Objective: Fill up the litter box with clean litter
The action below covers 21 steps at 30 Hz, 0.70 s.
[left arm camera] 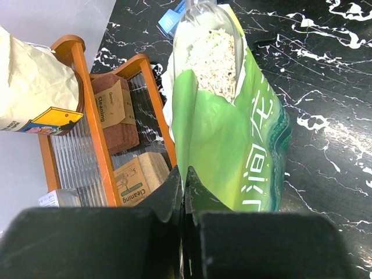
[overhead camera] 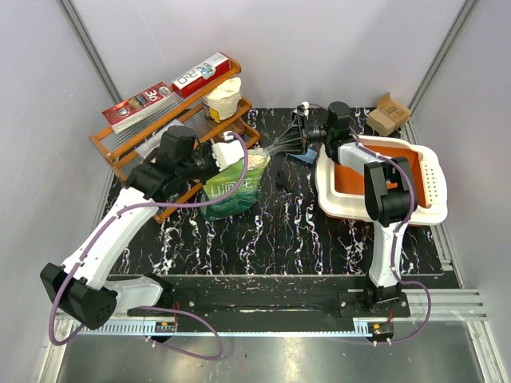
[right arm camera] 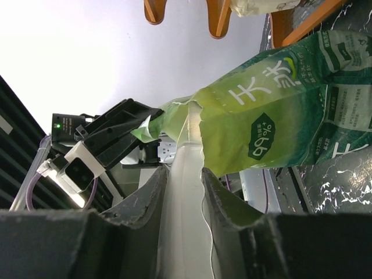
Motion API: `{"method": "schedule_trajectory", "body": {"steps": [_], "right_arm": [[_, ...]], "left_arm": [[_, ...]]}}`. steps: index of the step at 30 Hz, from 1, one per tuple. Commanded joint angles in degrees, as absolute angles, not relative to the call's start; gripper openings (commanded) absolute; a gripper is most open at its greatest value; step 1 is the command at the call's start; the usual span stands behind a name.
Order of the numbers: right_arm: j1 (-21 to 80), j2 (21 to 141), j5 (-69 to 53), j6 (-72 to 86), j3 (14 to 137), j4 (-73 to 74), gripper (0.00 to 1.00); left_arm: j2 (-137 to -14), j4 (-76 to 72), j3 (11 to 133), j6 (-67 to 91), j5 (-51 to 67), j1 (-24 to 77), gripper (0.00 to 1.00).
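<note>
**Left end effector** (left arm camera: 184,180): jaws closed flat together, pinching the upper edge of the glossy green plastic pouch with white characters (left arm camera: 232,136). The grip holds the pouch upright with its mouth open. The pouch stands on the black, white-veined counter (overhead camera: 295,231), just beside the orange wire rack (left arm camera: 96,133).

**Right end effector** (right arm camera: 183,180): jaws partly closed around the handle of a translucent white plastic scoop (right arm camera: 186,232). The handle runs forward from between the fingers into the pouch mouth. In the left wrist view the scoop's bowl (left arm camera: 200,14) lies in the opening, heaped with clean litter (left arm camera: 212,58), seen as fine pale beige granules.

**Receiving vessel**: the large rectangular litter box with thick white rim and orange inside (overhead camera: 427,171) sits at the right side of the counter, well apart from the pouch. It is partly hidden under the right arm, and the orange floor that shows looks bare.

**Step in hand (judged)**: loading the scoop at the pouch, so filling has hardly begun.

**Next move (judged)**:
- Draw the scoop out of the pouch mouth with its bowl level.
- Carry it to the right, over the white rim.
- Tip it only once it is above the orange floor.
- Meanwhile the left grip should keep the pouch from toppling.
</note>
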State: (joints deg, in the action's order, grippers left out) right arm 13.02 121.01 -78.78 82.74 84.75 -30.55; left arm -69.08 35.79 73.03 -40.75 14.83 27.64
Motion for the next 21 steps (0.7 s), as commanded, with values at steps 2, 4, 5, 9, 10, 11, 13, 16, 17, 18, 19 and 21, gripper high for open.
{"method": "schedule_trajectory", "body": {"steps": [2, 4, 5, 9, 10, 11, 13, 16, 17, 18, 19, 21], "right_arm": [[11.34, 119.97, -81.22, 84.8, 87.19, -35.14, 0.0], [11.25, 119.88, -81.3, 84.99, 87.19, -35.33, 0.0], [11.16, 119.53, -81.99, 84.82, 87.19, -35.25, 0.0], [10.29, 117.43, -82.79, 84.55, 85.18, -35.33, 0.0], [10.11, 117.25, -82.79, 84.55, 84.64, -35.33, 0.0], [9.85, 117.16, -82.88, 84.81, 84.2, -35.77, 0.0], [9.41, 117.07, -82.97, 85.51, 83.15, -36.73, 0.0], [8.53, 116.9, -83.23, 86.04, 83.23, -37.62, 0.0], [8.26, 116.89, -83.41, 86.13, 83.41, -37.79, 0.0], [7.91, 116.81, -83.67, 86.22, 83.67, -37.79, 0.0], [7.74, 116.63, -83.85, 86.22, 83.76, -37.79, 0.0], [7.21, 116.02, -84.11, 86.22, 83.67, -37.97, 0.0]], "left_arm": [[-67.94, 33.22, 75.76, -42.36, 13.18, 27.25, 0.0], [-67.94, 33.22, 75.94, -42.63, 13.01, 27.33, 0.0], [-67.85, 33.31, 76.02, -42.8, 12.83, 27.33, 0.0], [-67.59, 33.05, 75.59, -43.94, 11.87, 27.16, 0.0], [-67.59, 32.96, 75.32, -43.95, 11.87, 27.07, 0.0], [-67.33, 32.87, 75.06, -44.03, 11.87, 26.98, 0.0], [-67.32, 32.87, 74.88, -43.68, 11.87, 26.72, 0.0], [-67.32, 32.87, 74.79, -43.86, 11.78, 26.54, 0.0], [-67.41, 32.96, 74.88, -43.86, 11.69, 26.46, 0.0], [-67.5, 32.96, 74.97, -43.94, 11.69, 26.46, 0.0], [-67.76, 32.87, 75.14, -43.95, 11.69, 26.37, 0.0], [-68.03, 32.61, 75.23, -43.95, 11.69, 26.37, 0.0]]}}
